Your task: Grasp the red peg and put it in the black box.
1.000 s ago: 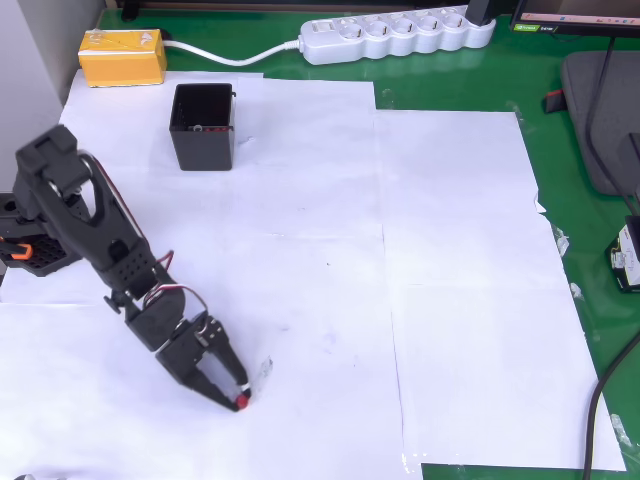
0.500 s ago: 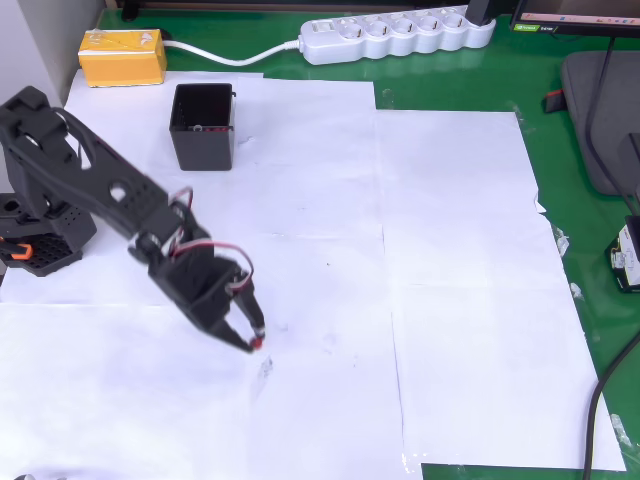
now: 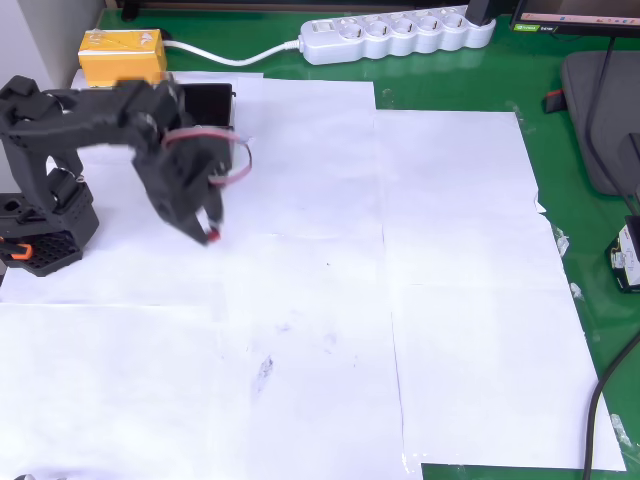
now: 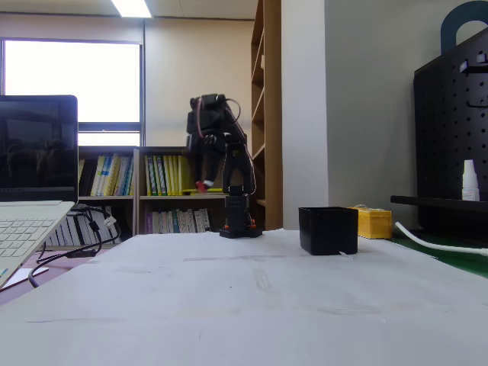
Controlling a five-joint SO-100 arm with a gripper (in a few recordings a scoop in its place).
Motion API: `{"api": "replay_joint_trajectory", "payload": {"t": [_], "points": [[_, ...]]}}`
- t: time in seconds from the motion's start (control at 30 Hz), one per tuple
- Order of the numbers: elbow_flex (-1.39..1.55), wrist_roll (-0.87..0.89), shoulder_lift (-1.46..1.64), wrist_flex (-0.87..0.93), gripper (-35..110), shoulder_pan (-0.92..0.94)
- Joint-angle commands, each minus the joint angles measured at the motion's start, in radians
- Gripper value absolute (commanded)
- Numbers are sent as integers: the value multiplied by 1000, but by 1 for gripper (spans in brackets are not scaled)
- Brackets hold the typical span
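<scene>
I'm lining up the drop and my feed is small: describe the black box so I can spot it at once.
On the sheets of white paper covering the green table, look at the far left corner, in the overhead view. The small square open-topped black plastic box stands beside the yellow rectangular block; unlike it, the box is black and hollow.

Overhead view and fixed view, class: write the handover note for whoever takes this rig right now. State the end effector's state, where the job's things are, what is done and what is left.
End effector: shut on the red peg, raised well above the table in the fixed view.
Black box: on the white paper near the yellow block, partly hidden by the arm in the overhead view; in the fixed view it stands upright.
Done: peg grasped and lifted.
Left: carry the peg over the box opening, then release it.
</scene>
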Motion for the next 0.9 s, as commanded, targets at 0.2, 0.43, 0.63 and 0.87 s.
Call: {"api": "replay_joint_trajectory", "payload": {"t": [0.2,0.43,0.63,0.87], "points": [[74,163,-61,86,0,-367],[81,281,6,86,0,-663],[-15,364,8,71,0,-848],[-64,457,80,-34,0,-942]]}}
